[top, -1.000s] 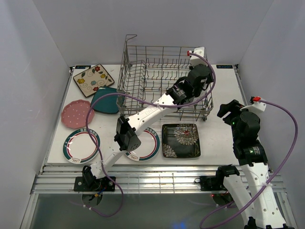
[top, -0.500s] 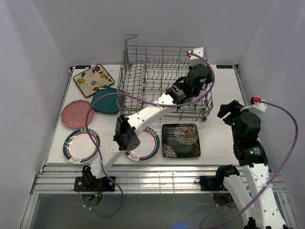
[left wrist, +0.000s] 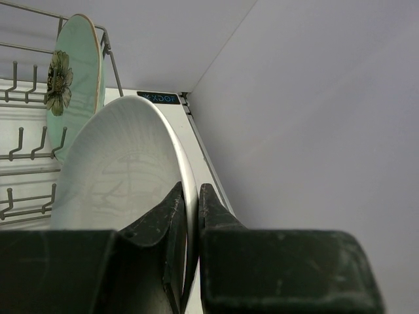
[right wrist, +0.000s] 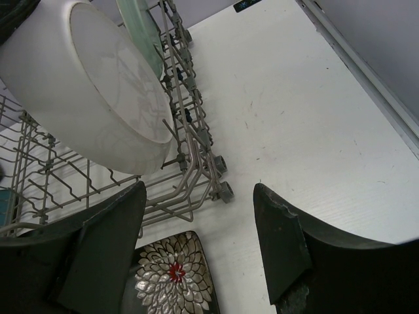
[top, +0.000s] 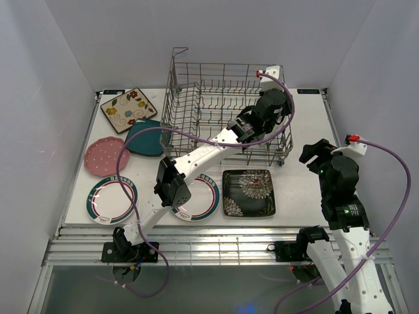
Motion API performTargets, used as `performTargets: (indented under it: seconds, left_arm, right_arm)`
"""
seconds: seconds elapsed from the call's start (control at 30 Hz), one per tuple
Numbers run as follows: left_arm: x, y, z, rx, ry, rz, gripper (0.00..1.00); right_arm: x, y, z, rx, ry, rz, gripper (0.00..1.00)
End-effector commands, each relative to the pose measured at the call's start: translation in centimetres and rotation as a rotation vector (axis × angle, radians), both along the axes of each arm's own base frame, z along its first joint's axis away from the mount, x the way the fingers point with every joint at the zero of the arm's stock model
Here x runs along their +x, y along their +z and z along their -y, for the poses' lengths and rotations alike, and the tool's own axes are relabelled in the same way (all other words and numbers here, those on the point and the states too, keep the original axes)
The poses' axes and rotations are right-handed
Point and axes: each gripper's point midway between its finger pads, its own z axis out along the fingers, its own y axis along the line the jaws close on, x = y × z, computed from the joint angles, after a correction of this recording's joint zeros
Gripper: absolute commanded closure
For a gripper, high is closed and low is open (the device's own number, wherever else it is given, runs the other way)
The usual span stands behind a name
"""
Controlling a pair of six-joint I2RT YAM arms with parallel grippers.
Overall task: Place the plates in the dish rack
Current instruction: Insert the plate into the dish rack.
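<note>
One arm [top: 203, 154] outstretched over dish rack [top: 196, 84], left pincer [left wrist: 190, 196] on white plate [left wrist: 118, 170].

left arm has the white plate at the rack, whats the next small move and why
Probably let go of the plain white plate in the dish rack, beside the mint plate. The left end effector is shut on its rim and the plate leans tilted, apparently seated now.
</note>
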Motion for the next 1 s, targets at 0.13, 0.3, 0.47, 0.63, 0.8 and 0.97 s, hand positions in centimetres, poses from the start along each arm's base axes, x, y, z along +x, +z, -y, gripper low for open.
performTargets:
  seconds: [0.13, 0.3, 0.47, 0.63, 0.8, 0.97]
  left_arm:
    - [-1.7, 8.4, -2.1, -0.136, -0.022, 0.085, 0.69]
    - [-1.6, 9.5, -2.3, -0.144, -0.02, 0.13, 0.65]
    - [-1.8, 9.6, -2.0, -0.145, -0.035, 0.136, 0.65]
    - [-1.8, 9.6, -1.9, -0.143, -0.041, 0.141, 0.65]
    - [-2.0, 9.7, -1.9, -0.14, -0.047, 0.144, 0.65]
    - [-2.1, 10.5, -2.2, -0.144, -0.044, 0.163, 0.62]
  right_arm:
    - [0.0, 1.4, 0.0, 0.013, -0.007, 0.038, 0.28]
    - [0.1, 1.5, -0.2, 0.015, 0.005, 0.039, 0.28]
    - [0.1, 1.2, -0.2, 0.013, 0.009, 0.03, 0.28]
    - [-0.1, 1.4, -0.3, 0.009, 0.016, 0.036, 0.28]
    - [-0.3, 1.4, -0.1, 0.005, 0.01, 0.036, 0.28]
    - [-0.3, 1.5, -0.2, 0.003, 0.013, 0.037, 0.28]
